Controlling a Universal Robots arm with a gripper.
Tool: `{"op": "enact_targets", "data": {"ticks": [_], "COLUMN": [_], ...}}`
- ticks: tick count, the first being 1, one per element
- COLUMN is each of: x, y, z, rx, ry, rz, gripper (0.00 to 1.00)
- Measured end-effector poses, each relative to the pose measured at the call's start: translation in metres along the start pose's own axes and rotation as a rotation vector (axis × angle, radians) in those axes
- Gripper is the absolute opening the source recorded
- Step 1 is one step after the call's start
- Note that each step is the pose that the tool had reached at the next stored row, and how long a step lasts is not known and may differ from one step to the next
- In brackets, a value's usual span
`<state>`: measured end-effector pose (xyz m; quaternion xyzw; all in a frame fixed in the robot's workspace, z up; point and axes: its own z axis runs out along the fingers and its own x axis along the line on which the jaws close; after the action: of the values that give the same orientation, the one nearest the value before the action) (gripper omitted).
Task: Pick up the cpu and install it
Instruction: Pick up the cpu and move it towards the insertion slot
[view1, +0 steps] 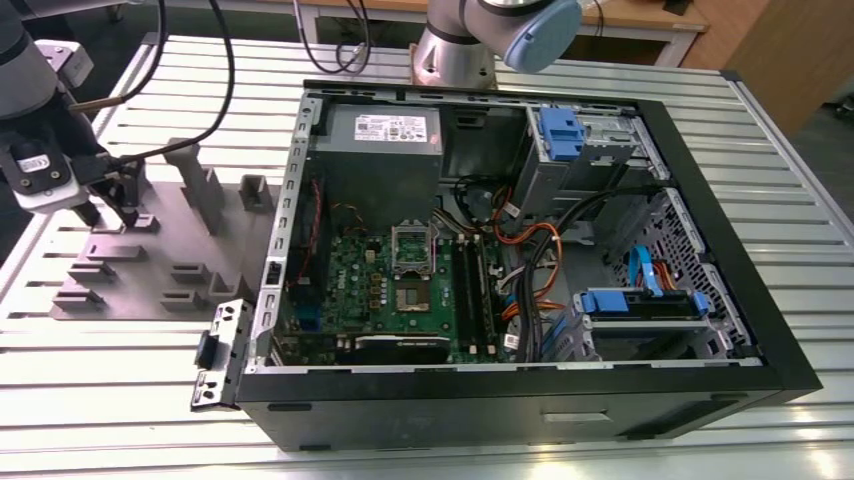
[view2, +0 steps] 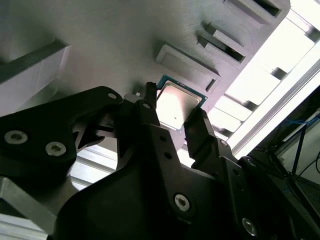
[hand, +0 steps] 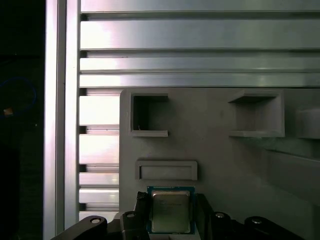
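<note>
At the exterior view's left your gripper (view1: 114, 215) hangs over the grey fixture (view1: 174, 250), fingers clamped on the cpu (view2: 177, 106), whose near edge they hide from you, left of the open computer case (view1: 534, 405).

Camera layout: one high overview and two close wrist cameras over the fixture.

The exterior view looks down steeply from well above the open computer case (view1: 534, 405). It stands far enough back to take in the whole case, the slatted table (view1: 120, 345), the arm's base (view1: 461, 55) at twelve o'clock of the case, and the grey fixture plate (view1: 160, 250) at nine o'clock, where the gripper (view1: 111, 215) hangs. The first wrist view faces almost straight down onto that plate (hand: 215, 150) and the table slats (hand: 200, 50) from close by. The second wrist view sits closer still (right behind the black fingers (view2: 155, 150)) and looks obliquely along them. Both wrist views share the cpu (view2: 175, 102) (hand: 171, 212) gripped by those fingers and the plate's pockets beside it. All three views share the plate (view2: 100, 45).
</note>
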<state>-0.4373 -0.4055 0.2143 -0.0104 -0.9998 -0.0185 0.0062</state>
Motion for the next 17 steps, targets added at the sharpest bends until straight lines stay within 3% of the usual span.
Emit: {"op": "enact_targets", "data": {"ticks": [17], "x": [0.0001], "y": [0.0001], "z": [-0.0045], "rx": [0.0002], "ry": [0.0003], "rz": [0.000], "gripper": [0.47]}}
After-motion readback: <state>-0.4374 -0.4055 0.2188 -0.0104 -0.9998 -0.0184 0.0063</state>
